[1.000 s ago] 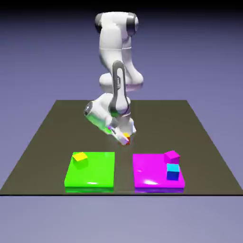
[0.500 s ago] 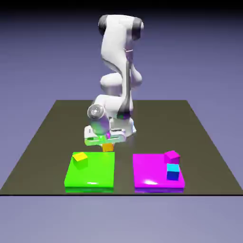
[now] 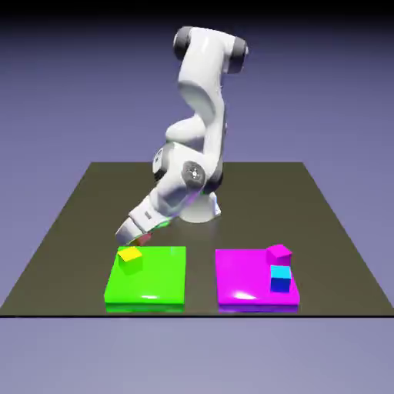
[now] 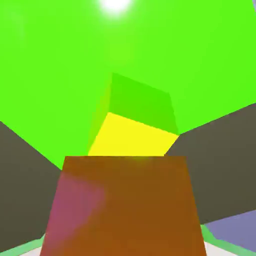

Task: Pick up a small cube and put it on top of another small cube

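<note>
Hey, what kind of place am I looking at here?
Most likely a simulated tabletop test scene, not a real room: a white arm stands on a dark flat table against a plain blue-violet backdrop, with glossy green pad and magenta pad carrying tiny coloured cubes.

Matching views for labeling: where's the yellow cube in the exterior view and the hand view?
Exterior view: yellow cube at lower left, on the green pad's far corner toward the view's left, just under the pincer.
Hand view: yellow cube at center, just above the large orange cube.
Shared landmark: the green pad.
</note>
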Controlling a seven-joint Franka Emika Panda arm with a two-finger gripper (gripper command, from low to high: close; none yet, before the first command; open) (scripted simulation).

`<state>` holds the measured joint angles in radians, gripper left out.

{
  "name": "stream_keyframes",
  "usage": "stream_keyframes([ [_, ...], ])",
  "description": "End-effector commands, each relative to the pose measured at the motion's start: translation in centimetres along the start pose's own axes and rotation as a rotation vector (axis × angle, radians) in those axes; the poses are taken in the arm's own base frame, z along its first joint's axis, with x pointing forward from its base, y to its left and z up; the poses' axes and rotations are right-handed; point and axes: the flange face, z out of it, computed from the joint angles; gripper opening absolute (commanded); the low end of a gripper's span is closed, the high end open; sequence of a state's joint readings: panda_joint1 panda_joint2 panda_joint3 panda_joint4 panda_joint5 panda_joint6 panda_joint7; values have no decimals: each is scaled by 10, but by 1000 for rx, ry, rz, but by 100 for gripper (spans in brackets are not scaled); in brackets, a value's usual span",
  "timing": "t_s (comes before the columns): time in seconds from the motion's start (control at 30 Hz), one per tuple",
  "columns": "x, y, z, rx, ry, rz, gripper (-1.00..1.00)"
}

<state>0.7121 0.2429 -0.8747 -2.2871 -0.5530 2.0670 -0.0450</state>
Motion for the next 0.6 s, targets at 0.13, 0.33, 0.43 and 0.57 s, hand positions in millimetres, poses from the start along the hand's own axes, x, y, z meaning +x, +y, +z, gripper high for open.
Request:
stream_keyframes([
  [0.13, 4, -3, 17, -5, -13, -4, -100],
  [0.33, 6, -6, 34, -6, -19, -7, -100],
  [0.43, 7, -7, 41, -5, -18, -8, -100],
  [0.57, 8, -8, 49, -3, -11, -6, -100],
])
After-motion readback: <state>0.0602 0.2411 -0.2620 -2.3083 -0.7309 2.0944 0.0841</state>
